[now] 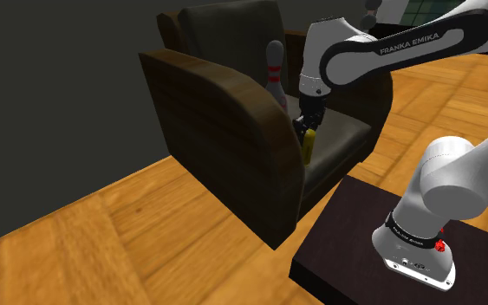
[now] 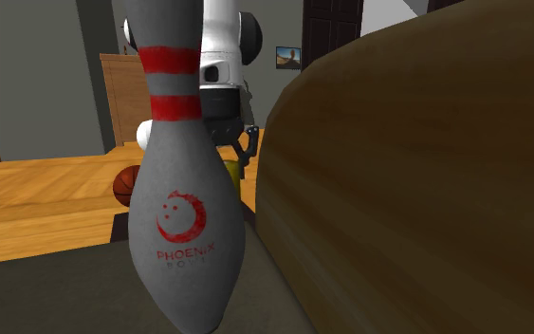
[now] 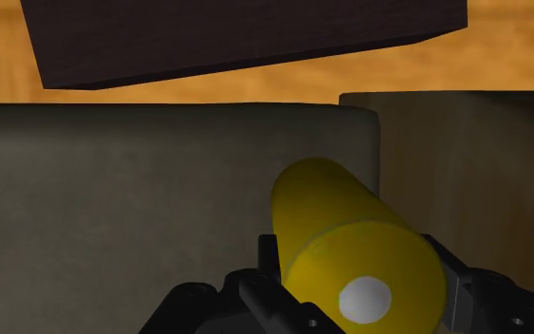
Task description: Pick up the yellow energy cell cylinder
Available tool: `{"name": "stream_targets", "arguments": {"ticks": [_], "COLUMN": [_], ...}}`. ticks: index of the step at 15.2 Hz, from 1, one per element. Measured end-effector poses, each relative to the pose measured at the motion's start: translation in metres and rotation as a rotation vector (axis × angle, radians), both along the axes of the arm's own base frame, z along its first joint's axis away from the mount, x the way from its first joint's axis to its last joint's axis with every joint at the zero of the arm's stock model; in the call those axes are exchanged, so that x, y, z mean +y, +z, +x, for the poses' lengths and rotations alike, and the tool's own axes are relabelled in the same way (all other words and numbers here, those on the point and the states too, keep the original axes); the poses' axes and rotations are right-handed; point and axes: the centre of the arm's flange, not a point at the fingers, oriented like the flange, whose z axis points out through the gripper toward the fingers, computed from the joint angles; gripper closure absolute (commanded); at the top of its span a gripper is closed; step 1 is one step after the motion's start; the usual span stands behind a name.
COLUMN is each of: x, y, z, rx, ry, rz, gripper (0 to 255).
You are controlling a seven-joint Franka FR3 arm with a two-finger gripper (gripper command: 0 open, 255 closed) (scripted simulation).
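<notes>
A yellow cylinder [image 1: 309,146] with a white end cap hangs over the dark seat cushion [image 1: 341,139] of a brown armchair. My black gripper [image 1: 309,121] comes down from above and is shut on the cylinder's upper end. In the wrist view the yellow cylinder [image 3: 350,242] sits clasped between the two fingers [image 3: 270,262], its white cap facing the camera. In the second exterior view the gripper [image 2: 244,152] and a sliver of the yellow cylinder [image 2: 232,175] peek out between the bowling pin and the chair arm. The cylinder appears lifted off the cushion.
A grey bowling pin [image 1: 275,74] with red stripes stands on the seat against the backrest, close behind the gripper. The chair's wooden arm [image 1: 224,130] rises beside the gripper. The dark stand [image 1: 354,251] sits on the wooden floor. An orange ball [image 2: 127,185] lies further off.
</notes>
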Motion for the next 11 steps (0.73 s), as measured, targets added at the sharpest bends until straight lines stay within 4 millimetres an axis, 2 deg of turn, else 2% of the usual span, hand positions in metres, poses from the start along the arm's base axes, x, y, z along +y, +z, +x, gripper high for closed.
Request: {"name": "stream_targets", "arguments": {"ticks": [11], "x": [0.001], "y": [0.055], "z": [0.002], "rx": [-0.001], "ry": [0.000], "rz": [0.000], "gripper": [255]}}
